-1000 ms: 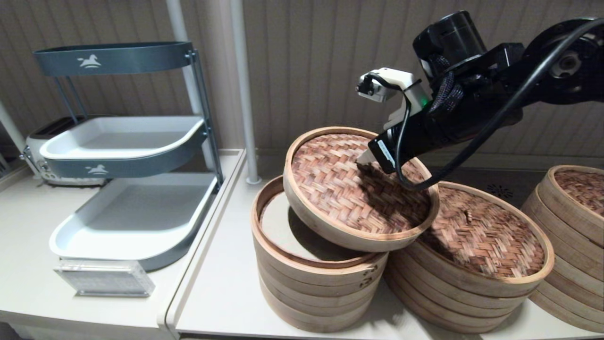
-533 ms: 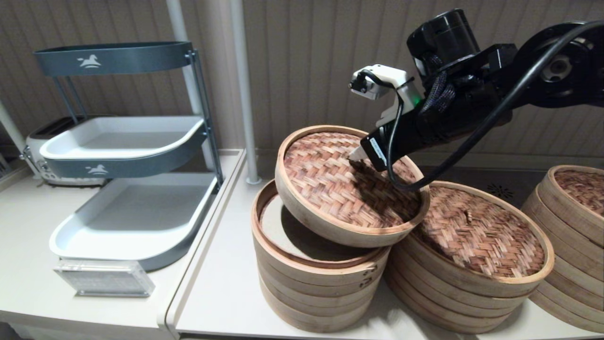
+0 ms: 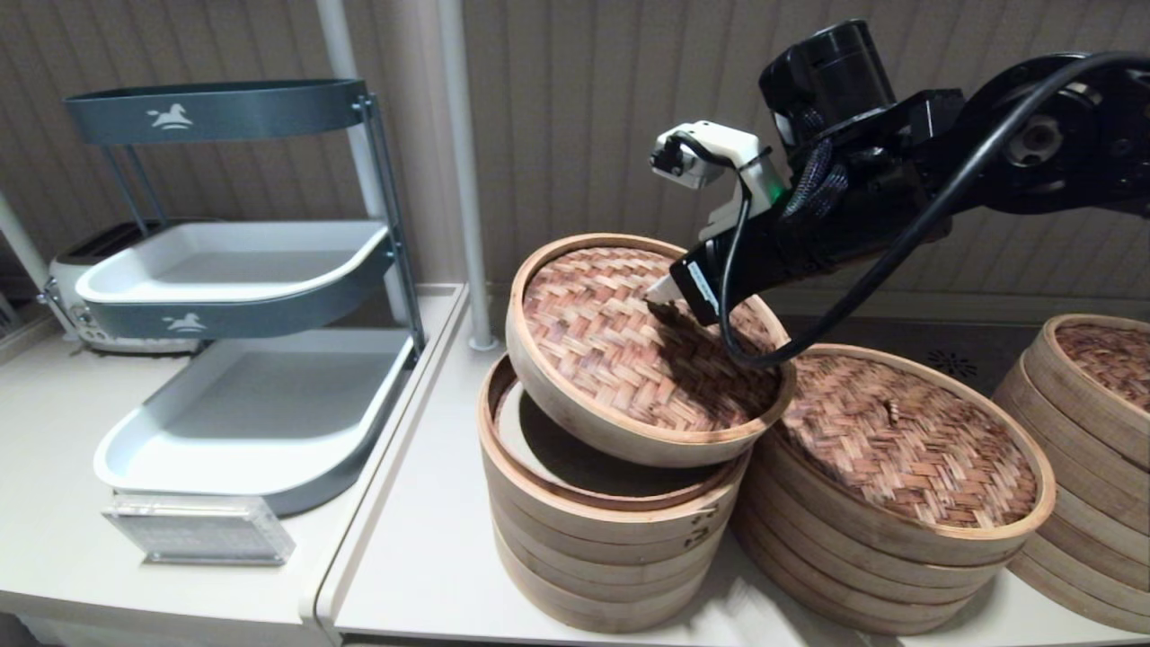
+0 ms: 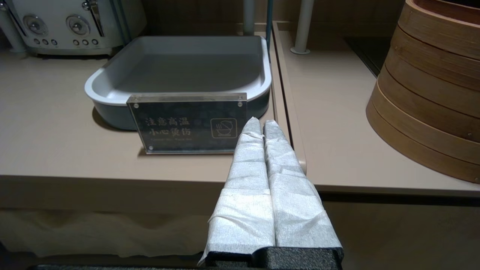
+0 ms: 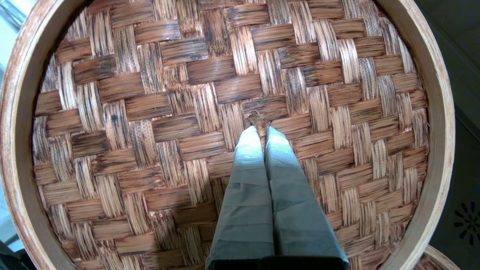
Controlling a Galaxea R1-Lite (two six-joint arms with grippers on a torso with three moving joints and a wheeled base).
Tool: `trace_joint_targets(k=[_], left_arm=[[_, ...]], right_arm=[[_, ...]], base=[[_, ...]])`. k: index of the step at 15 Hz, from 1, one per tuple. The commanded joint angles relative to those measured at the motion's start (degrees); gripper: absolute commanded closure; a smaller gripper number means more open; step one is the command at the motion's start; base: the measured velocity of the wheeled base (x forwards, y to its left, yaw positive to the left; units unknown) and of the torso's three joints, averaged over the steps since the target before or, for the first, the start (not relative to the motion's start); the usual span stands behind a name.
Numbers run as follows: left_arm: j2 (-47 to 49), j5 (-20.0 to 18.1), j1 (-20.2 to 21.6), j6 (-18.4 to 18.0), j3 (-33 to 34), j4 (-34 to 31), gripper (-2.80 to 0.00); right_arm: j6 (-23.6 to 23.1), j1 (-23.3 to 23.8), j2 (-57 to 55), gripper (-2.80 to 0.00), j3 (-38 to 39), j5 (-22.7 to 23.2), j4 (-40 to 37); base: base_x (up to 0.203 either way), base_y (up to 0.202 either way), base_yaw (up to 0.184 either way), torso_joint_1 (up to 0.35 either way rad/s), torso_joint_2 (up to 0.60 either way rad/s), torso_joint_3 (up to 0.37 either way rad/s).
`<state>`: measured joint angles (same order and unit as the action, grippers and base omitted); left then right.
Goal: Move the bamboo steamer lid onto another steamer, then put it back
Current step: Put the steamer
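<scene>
The bamboo steamer lid [image 3: 611,350] hangs tilted in the air, its left side higher. My right gripper [image 3: 660,292] is shut on its small centre loop [image 5: 258,120], and the woven top [image 5: 150,123] fills the right wrist view. The lid hovers over the taller open stack [image 3: 593,557] with dark lacing marks and a white liner. Its right edge overlaps the wide shallow steamer [image 3: 898,449], which wears its own darker lid. My left gripper [image 4: 261,123] is shut on nothing, parked low before the table's front edge.
A grey tiered rack with trays [image 3: 243,270] stands at the left, with a clear sign [image 3: 198,530] in front and a toaster [image 3: 81,270] behind. A third steamer stack [image 3: 1096,404] sits at the far right. A white pole [image 3: 467,180] rises behind the stacks.
My right gripper has carried the lid leftward, further over the taller open stack. The left arm has not moved.
</scene>
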<state>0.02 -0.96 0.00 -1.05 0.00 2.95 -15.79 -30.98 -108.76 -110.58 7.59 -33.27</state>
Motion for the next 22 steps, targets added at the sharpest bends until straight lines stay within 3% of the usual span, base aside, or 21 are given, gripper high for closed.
trace_joint_targets(k=[1, 22], left_arm=[[-0.02, -0.01, 0.00, 0.00, 1.58, 0.04, 0.00], [-0.02, -0.01, 0.00, -0.01, 1.58, 0.04, 0.00]], right_arm=[[-0.12, -0.26, -0.19, 0.00, 0.10, 0.31, -0.29], [-0.03, -2.86, -2.39, 0.00, 0.19, 1.37, -0.83]], base=[[0.000, 0.000, 0.000, 0.000, 0.00, 0.000], [0.000, 0.000, 0.000, 0.000, 0.00, 0.000]])
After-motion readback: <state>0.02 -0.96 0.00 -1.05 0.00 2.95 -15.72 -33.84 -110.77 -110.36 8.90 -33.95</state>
